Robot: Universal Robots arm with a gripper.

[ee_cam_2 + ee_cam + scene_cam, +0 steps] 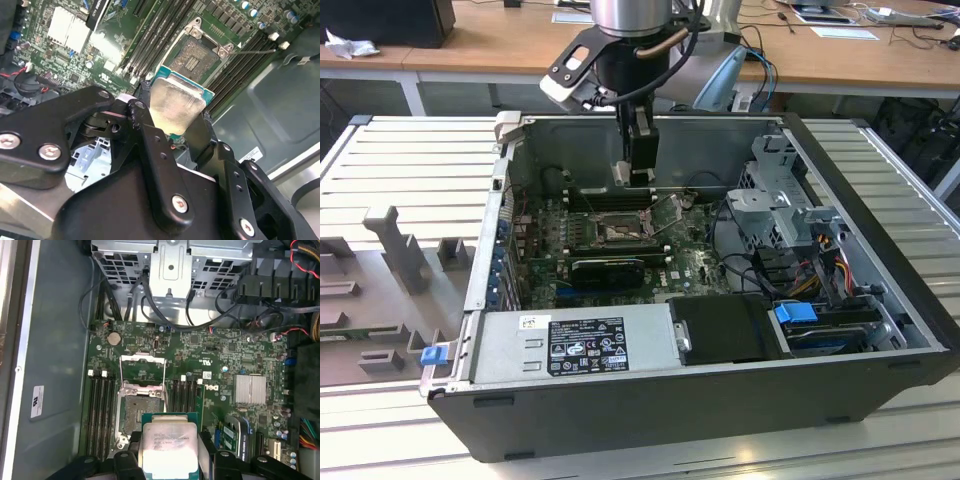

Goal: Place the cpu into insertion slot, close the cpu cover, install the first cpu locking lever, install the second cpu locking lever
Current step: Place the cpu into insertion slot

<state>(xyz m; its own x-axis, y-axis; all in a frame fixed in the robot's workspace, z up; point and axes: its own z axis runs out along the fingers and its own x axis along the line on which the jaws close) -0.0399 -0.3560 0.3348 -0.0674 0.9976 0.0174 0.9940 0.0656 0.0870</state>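
While the gripper [174, 114] clamps the cpu [176, 100] by two edges, it hangs just short of the bare slot [129, 412]; cover [143, 389] stands open; placing is in hand, I judge; seating calls for squaring it to the frame.

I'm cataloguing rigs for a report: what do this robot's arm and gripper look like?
The arm ends in a silvery cylinder with black cables looping past. The gripper is matte black, built of angular linked plates fastened with silver screws.
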